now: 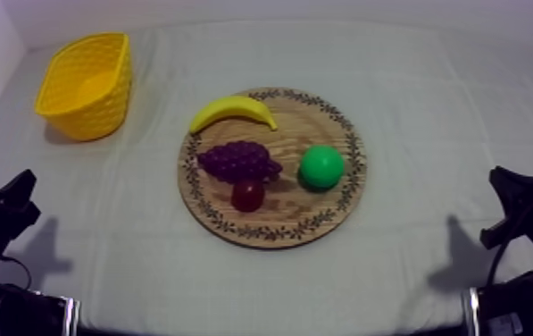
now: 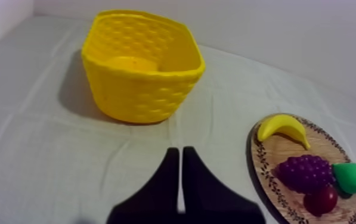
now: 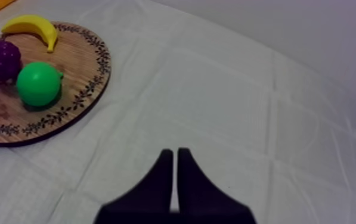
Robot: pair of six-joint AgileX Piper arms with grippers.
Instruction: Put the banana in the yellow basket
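left end effector (image 2: 180,150): its 2 black fingers lie pressed together in a narrow wedge with nothing between them. It hangs over bare cloth. From above it sits low at the left edge, well apart from the board.
right end effector (image 3: 175,152): its 2 fingers are also together and hold nothing. It is over bare cloth on the pear's side of the board, well apart from it, and from above it is low at the right edge.
banana (image 1: 232,111): lies flat on the far left part of the board, along the patterned rim and nearest the basket side. Nothing grips it.
banana axis: from above the long axis runs left to right. The arch bulges toward the far side of the worktop and both ends curve back toward the near side.
banana ends: the blunt end sits at the board's left rim, toward the basket. The thinner tip points right and inward, toward the pear's side.
grapes (image 1: 238,161): a purple bunch just near of the banana, apart from it.
small red fruit (image 1: 248,195): touches the near edge of the grapes.
pear (image 1: 322,166): green, right of the grapes with a gap between them.
board (image 1: 270,234): round and wooden, at the middle of the worktop, carrying all 4 fruits.
basket (image 1: 100,116): yellow and upright, mouth open, at the far left, well apart from the board.
worktop (image 1: 412,71): covered by a grey-white cloth.
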